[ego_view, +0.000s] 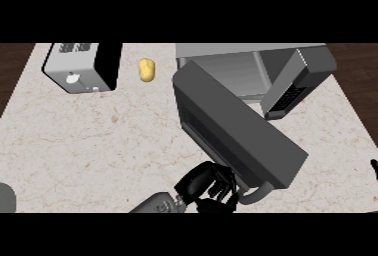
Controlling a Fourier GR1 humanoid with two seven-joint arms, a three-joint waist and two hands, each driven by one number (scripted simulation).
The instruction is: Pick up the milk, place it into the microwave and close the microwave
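Observation:
The grey microwave (295, 65) stands at the back right of the counter. Its door (236, 130) is swung wide open toward me, and its handle (255, 194) is at the near end. My left hand (201, 182) lies against the near end of the door beside the handle, with its fingers (221, 192) relaxed and holding nothing. Only a black tip of my right hand (374, 167) shows, at the right edge. No milk shows; the visible part of the microwave's cavity (229, 70) looks bare, and the door hides the rest.
A white and black toaster (77, 67) stands at the back left, with a small yellow food item (147, 69) beside it. A grey rounded shape (4, 197) shows at the lower left edge. The marble counter (96, 140) ends in dark floor on both sides.

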